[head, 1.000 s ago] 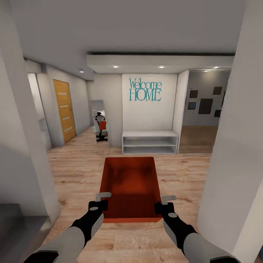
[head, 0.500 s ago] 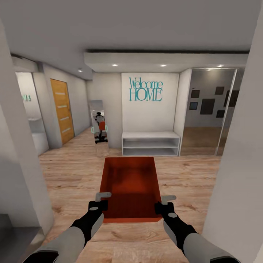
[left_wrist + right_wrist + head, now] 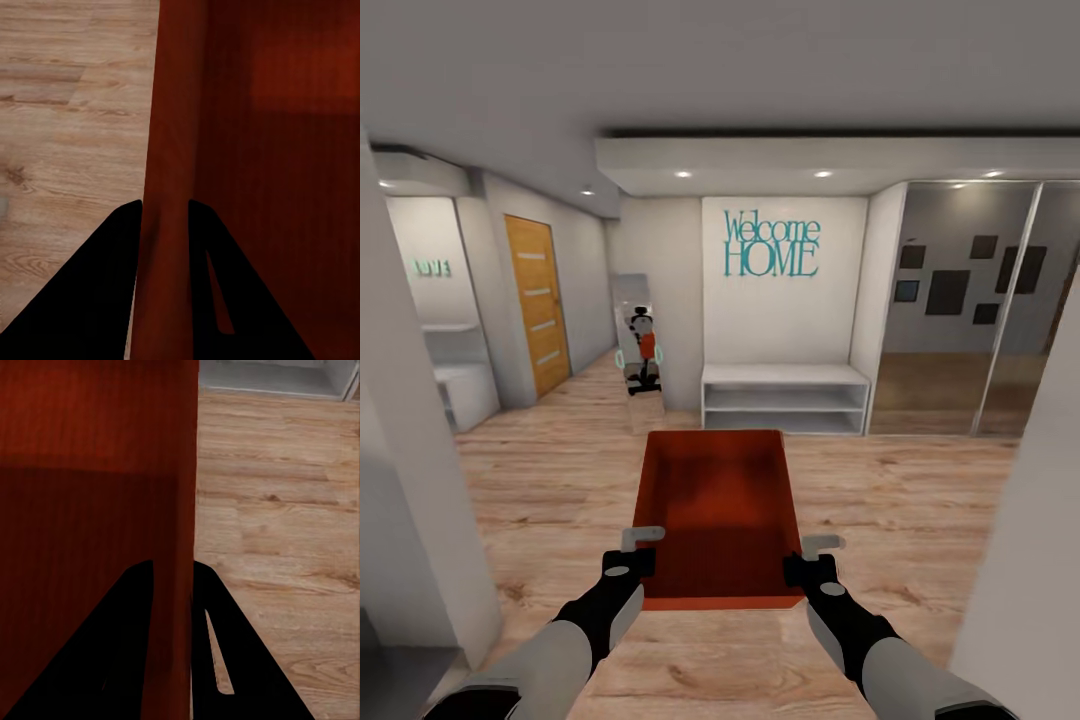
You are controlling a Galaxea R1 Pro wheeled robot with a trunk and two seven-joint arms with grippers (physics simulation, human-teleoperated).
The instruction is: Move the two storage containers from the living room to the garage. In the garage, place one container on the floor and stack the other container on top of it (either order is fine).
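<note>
I carry one orange-red storage container point(image 3: 720, 510) in front of me, lidless and empty, held above a light wood-plank floor. My left gripper point(image 3: 643, 545) is shut on its left wall point(image 3: 169, 150), one finger on each side. On the opposite side my right gripper point(image 3: 820, 550) is shut on the right wall point(image 3: 180, 510) in the same way. The second container, the garage and its concrete floor are out of view.
Ahead stands a white wall with a teal "Welcome HOME" sign point(image 3: 771, 243) above a low white shelf bench point(image 3: 784, 396). A mirror point(image 3: 637, 350) leans beside it. An orange wooden door point(image 3: 535, 300) is at left, mirrored sliding panels point(image 3: 970, 310) at right. White walls point(image 3: 410, 520) flank me closely.
The whole view has shifted: I have rolled forward through the opening, so the flanking walls spread outward and more of the hallway and mirrored panels show. The grip on the container is unchanged.
</note>
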